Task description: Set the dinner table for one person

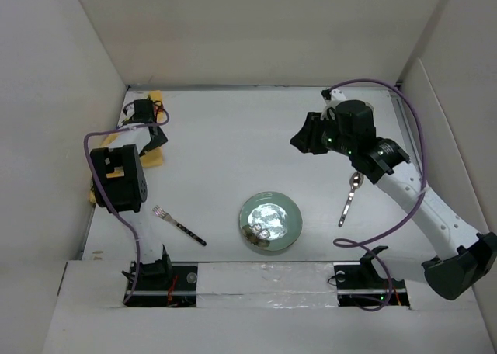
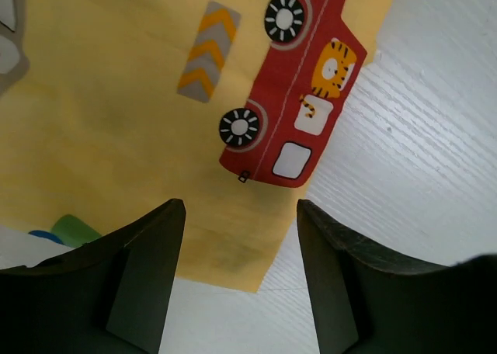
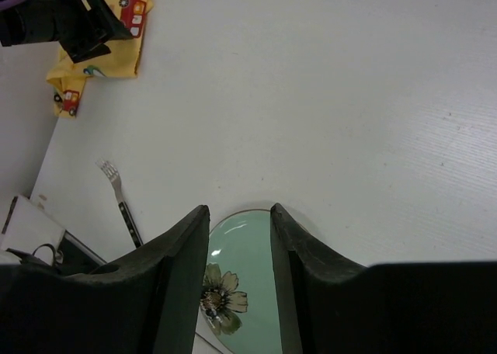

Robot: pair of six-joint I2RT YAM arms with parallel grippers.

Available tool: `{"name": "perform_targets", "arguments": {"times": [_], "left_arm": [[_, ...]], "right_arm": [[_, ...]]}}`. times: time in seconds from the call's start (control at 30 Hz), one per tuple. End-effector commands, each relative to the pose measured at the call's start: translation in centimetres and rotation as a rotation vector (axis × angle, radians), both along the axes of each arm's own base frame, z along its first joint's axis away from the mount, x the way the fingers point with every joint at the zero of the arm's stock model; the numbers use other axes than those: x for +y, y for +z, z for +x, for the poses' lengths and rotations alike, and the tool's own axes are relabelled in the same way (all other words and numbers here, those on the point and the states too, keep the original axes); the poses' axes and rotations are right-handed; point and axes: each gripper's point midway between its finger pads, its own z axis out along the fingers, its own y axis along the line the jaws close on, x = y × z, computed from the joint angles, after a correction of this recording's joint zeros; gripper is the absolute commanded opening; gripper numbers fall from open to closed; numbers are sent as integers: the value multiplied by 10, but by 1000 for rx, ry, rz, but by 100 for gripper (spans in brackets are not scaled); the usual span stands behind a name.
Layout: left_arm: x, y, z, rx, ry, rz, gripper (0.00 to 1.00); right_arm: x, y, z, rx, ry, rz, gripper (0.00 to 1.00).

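Top external view: the white desk [image 1: 233, 144] fills the middle, walled by white panels. A pale green plate [image 1: 269, 222] sits near the front edge, about midway between the two arm bases. A fork [image 1: 178, 223] lies to its left, tines pointing away to the left, apart from the plate. A spoon [image 1: 347, 204] lies to the plate's right, bowl away from the bases, just beside the right arm. A crumpled yellow placemat [image 1: 157, 154] sits at the far left edge, and the left tool [image 1: 144, 112] hangs over it. The right tool [image 1: 307, 139] is above bare desk, beyond the plate and to its right

Left wrist view: the left tool [image 2: 241, 206] is spread, its dark fingers [image 2: 151, 253] with nothing between them. Below lies the placemat [image 2: 116, 121], printed with a red car [image 2: 287, 98] carrying a tiger. White desk [image 2: 419, 175] shows on the right

Right wrist view: the right tool [image 3: 239, 210] has its fingers [image 3: 182, 268] a little apart and holds nothing. Through the gap shows the plate [image 3: 241, 249] with a flower print. The fork [image 3: 120, 199] lies at the left, the placemat [image 3: 124, 36] in the top left corner under the left tool [image 3: 66, 20]; the rest is desk [image 3: 326, 98]
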Motion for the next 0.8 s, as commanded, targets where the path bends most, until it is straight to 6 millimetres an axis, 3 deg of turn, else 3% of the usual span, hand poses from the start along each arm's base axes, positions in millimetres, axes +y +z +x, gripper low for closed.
{"name": "perform_targets", "arguments": {"times": [0.0, 0.13, 0.33, 0.43, 0.47, 0.5, 0.53, 0.6, 0.63, 0.7, 0.77], "left_arm": [[-14, 8, 9, -7, -67, 25, 56], [-17, -8, 6, 47, -78, 39, 55], [-11, -29, -10, 139, -56, 64, 43], [-11, -36, -16, 169, -62, 66, 25], [-11, -36, -17, 179, -62, 67, 9], [-11, -36, -18, 184, -67, 63, 0], [-15, -35, -17, 182, -82, 46, 0], [-25, -29, -14, 177, -111, 20, 0], [-29, -17, -10, 143, -122, 5, 0], [-56, 7, 5, 79, -184, -3, 0], [-83, 55, 27, -38, -240, -24, 0]], "right_arm": [[11, 9, 6, -31, 30, 27, 43], [19, 3, 7, -22, 46, 16, 43], [20, -4, 8, -23, 40, -4, 44], [15, -6, 11, -21, 22, -12, 44], [14, -7, 11, -22, 24, -16, 44], [11, -8, 13, -20, 12, -19, 44], [7, -9, 16, -17, -4, -24, 44], [1, -10, 20, -14, -21, -30, 44], [2, -9, 19, -15, -16, -26, 44], [-3, -8, 23, -16, -28, -21, 44], [0, -6, 23, -20, -13, -13, 44]]}}
